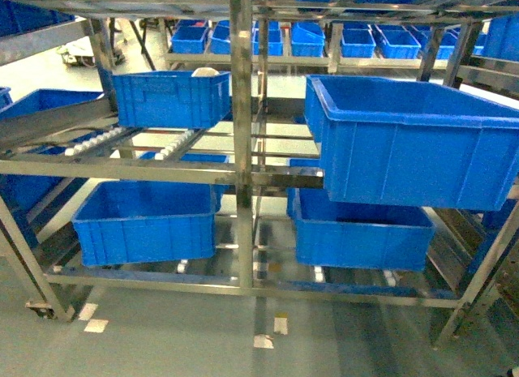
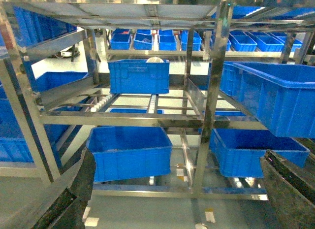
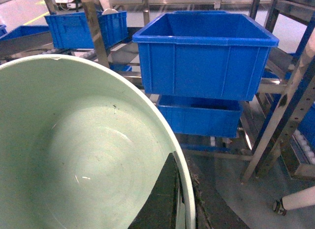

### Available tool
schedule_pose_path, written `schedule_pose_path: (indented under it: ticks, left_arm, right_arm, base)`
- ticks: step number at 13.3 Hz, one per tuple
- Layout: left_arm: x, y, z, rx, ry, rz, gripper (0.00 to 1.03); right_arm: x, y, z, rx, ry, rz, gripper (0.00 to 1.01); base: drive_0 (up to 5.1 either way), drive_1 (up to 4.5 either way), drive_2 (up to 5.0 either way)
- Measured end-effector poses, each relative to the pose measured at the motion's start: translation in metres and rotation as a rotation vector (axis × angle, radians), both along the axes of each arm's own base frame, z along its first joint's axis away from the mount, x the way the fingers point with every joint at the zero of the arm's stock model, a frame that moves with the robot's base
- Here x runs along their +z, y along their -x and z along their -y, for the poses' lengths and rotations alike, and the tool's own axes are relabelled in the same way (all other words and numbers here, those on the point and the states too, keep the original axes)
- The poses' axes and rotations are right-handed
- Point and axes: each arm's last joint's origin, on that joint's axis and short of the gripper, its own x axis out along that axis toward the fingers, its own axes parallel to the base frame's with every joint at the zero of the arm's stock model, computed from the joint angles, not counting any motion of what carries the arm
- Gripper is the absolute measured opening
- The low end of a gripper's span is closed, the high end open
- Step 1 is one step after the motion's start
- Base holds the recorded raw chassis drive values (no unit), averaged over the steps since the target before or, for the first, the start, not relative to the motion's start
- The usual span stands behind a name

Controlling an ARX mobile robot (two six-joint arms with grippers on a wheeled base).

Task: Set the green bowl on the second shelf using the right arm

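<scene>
Carefully, I am carrying the smooth pale mint-green bowl (image 3: pixel 83 150), gripped at its rim by my right jaws, toward the shiny steel rack's second shelf (image 1: pixel 195 138), keeping it tipped on its side and clear of the large blue plastic crate (image 3: pixel 204 51).

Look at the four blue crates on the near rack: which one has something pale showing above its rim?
The upper-left crate, sitting far back on its rollers. A pale rounded object pokes above its rear rim; the other three show nothing above theirs.

Warehouse: steel roller racks (image 1: pixel 241 85), rows of blue crates (image 1: pixel 409 138).
</scene>
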Motion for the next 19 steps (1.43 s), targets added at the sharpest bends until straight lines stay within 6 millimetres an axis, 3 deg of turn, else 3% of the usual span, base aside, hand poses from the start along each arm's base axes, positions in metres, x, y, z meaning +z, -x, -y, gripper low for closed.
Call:
schedule_pose_path:
  ticks: [2,8,19]
  left_arm:
    - [-0.0001,0.0000,0.0001,-0.001,0.000,-0.001,0.98]
    - [-0.0001,0.0000,0.0001,-0.001,0.000,-0.001,0.98]
    - [-0.0002,0.0000,0.0001,-0.003,0.000,-0.002,0.98]
  right_arm:
    - [0.0004,-0.0001,0.0000,0.000,0.000,0.003,0.02]
    - [0.0006,-0.0001,0.0000,0.000,0.000,0.005,0.02]
    - [0.0004,-0.0001,0.0000,-0.001,0.000,0.004,0.02]
  base:
    - [0.0,0.00,0.0]
    - [2.8,1.86,-4.6]
    - [0.1,4.25,-4.1]
